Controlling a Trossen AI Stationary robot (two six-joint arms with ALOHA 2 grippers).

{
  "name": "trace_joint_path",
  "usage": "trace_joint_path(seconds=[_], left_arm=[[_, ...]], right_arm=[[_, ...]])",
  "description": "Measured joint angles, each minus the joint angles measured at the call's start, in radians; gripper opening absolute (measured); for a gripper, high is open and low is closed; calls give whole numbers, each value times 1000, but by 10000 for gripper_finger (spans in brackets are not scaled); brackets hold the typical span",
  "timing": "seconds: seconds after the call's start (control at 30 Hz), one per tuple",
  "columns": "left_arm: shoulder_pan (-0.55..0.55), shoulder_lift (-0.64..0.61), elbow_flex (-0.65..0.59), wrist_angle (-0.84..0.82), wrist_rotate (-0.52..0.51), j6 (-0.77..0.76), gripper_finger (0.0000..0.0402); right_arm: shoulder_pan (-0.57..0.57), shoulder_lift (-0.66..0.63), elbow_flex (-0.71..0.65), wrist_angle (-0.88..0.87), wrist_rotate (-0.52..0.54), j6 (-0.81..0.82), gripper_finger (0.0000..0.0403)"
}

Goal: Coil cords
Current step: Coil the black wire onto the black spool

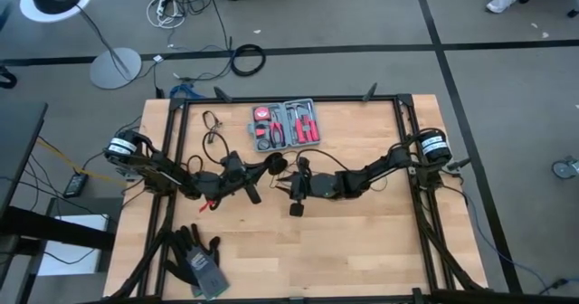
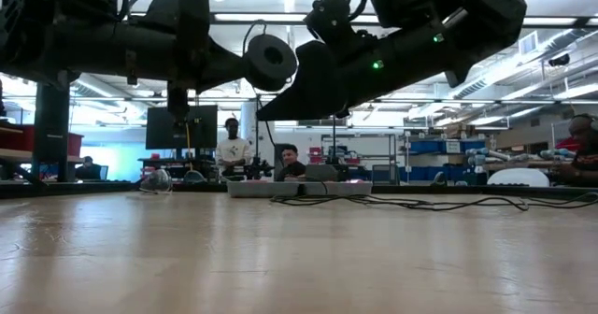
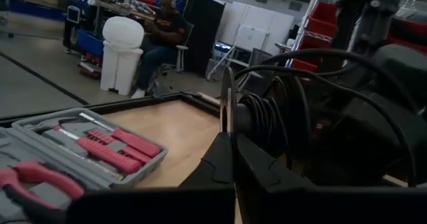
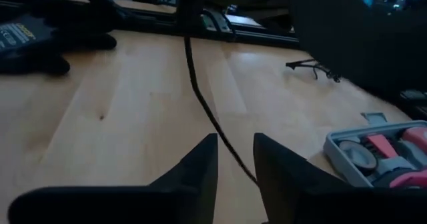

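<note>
1. High view: left gripper (image 1: pixel 271 164) and right gripper (image 1: pixel 296 171) meet mid-table near the red tool kit (image 1: pixel 285 125).
2. Left wrist view: left jaws clenched on the puck-like disc (image 3: pixel 228 111), wire wound around it; winding seems underway.
3. Right wrist view: parted fingers (image 4: pixel 200 167) straddle the thin black wire (image 4: pixel 200 94); next, re-pinch it and wrap.

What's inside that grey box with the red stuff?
The open tool kit holds red-handled tools: pliers and what look like screwdrivers, each in its own slot. Anything lying under the tools is covered, so I cannot tell.

The tool kit (image 4: pixel 383 154) is cut off by the picture's edge only in the wrist views.
</note>
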Motion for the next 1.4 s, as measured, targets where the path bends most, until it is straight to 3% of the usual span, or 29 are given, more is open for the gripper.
trace_joint_path(seconds=[0.13,0.33,0.73,1.03,1.4], left_arm=[[0,0,13,0,4,3,0],[0,0,13,1,7,3,0],[0,0,14,-55,7,-39,0],[2,0,61,-135,-5,-26,0],[0,-2,65,-225,12,-58,0]], right_arm=[[-3,0,0,-2,-3,0,77],[-3,0,0,-6,-4,32,9],[-33,0,59,5,-89,45,3],[-64,0,180,-295,-98,220,1],[-42,1,178,-245,-81,194,0]])
